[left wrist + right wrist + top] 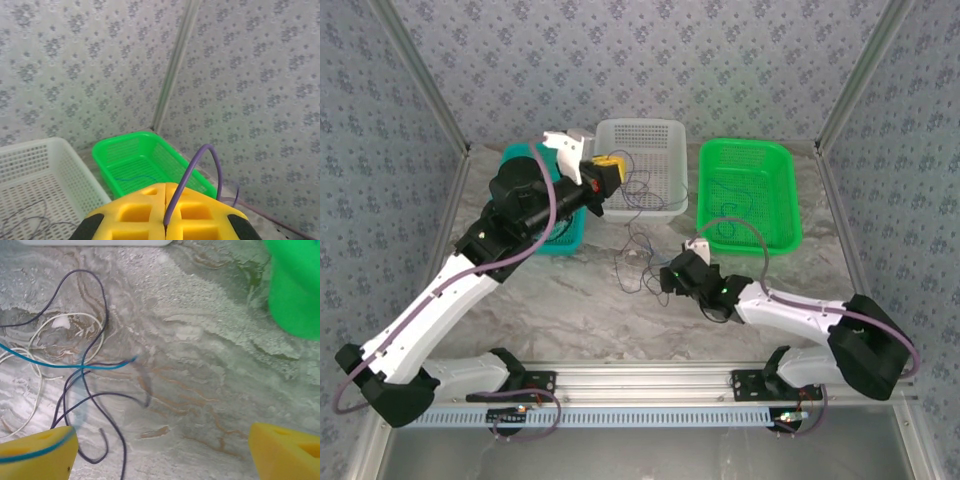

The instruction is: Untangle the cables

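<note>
A loose tangle of thin cables (pixel 640 255) lies on the marble table in front of the white basket. In the right wrist view I see a dark purple cable (pixel 95 300), a whitish one (pixel 75 317) and a teal one (pixel 75 366) crossing each other. My left gripper (pixel 610 175) is raised beside the white basket. Its yellow fingers (pixel 135 215) are shut on a purple cable (pixel 200 155) that arcs up from between them. My right gripper (pixel 665 278) hangs low, just right of the tangle. It (pixel 160 455) stands wide open over the marble, with dark purple cable between its fingers, and the teal cable lies across its left finger (pixel 35 455).
A white basket (pixel 640 130) with a few thin wires (pixel 30 220) stands at the back centre. A green basket (pixel 785 190) to its right holds a blue wire (pixel 135 177). A teal basket (pixel 565 238) sits partly behind the left arm. Patterned walls enclose the table.
</note>
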